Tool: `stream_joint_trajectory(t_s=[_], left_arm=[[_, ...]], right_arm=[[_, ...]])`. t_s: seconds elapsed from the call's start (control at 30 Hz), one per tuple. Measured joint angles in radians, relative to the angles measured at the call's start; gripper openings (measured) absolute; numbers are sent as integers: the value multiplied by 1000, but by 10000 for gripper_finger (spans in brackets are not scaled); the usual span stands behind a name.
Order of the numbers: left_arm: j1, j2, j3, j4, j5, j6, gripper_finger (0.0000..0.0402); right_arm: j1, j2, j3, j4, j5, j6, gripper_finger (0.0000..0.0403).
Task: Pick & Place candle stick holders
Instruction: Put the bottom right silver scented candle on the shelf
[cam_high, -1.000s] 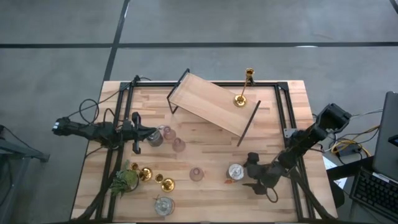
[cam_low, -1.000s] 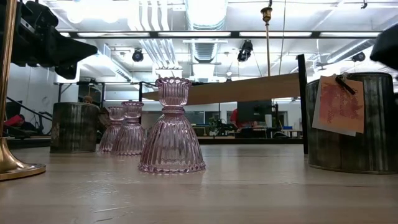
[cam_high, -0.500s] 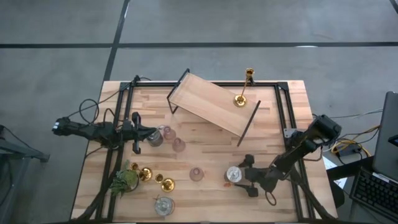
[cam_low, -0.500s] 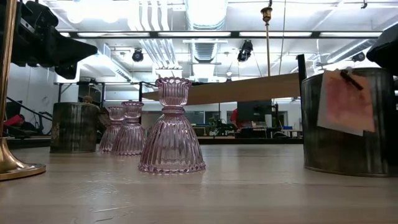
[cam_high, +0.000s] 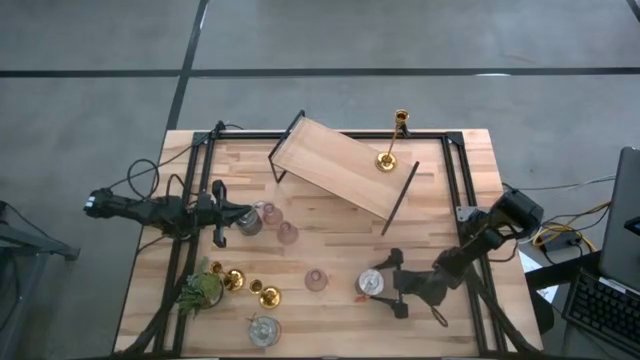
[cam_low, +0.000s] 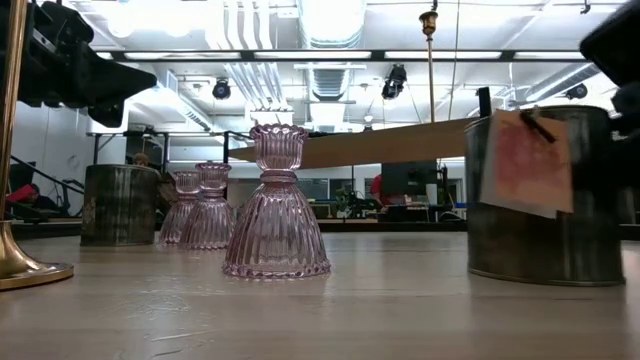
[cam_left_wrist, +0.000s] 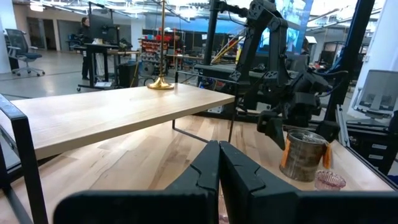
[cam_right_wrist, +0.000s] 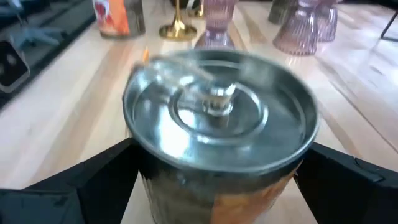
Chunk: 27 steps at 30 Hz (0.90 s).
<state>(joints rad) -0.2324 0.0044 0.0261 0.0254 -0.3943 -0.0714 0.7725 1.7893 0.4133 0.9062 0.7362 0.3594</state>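
Right gripper straddles a silvery holder

While our right gripper (cam_high: 381, 286) sits low at the near right of the table (cam_high: 455, 215), its fingers stand wide apart on either side of a squat silvery holder (cam_high: 369, 283) with an orange tag; we cannot tell whether they touch it. Our left gripper (cam_high: 247, 212) waits at the left side with its fingers closed on nothing, close beside another silvery holder (cam_high: 251, 223). We see one gold candlestick (cam_high: 387, 160) upright on the slanted wooden shelf (cam_high: 330, 165) at the back. Two gold candlesticks (cam_high: 232, 279) stand near the small green plant (cam_high: 201, 288) at the near left, with a third silvery holder (cam_high: 264, 329) by the near edge. Three pink glass holders (cam_high: 316, 279) stand between the arms
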Motion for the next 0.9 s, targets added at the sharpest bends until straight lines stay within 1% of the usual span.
stream_joint_trajectory(t_s=[0.37,0.47,0.63,0.9], left_arm=[[0,0,0,0,0,0,12],[0,0,0,0,0,0,12],[0,0,0,-1,0,0,12],[0,1,0,-1,0,0,12]], right_arm=[[-55,9,45,-9,-8,-25,380],[-60,30,57,-6,-29,-24,379],[-63,82,84,2,-33,-24,379],[-64,107,117,12,-43,-61,345]])
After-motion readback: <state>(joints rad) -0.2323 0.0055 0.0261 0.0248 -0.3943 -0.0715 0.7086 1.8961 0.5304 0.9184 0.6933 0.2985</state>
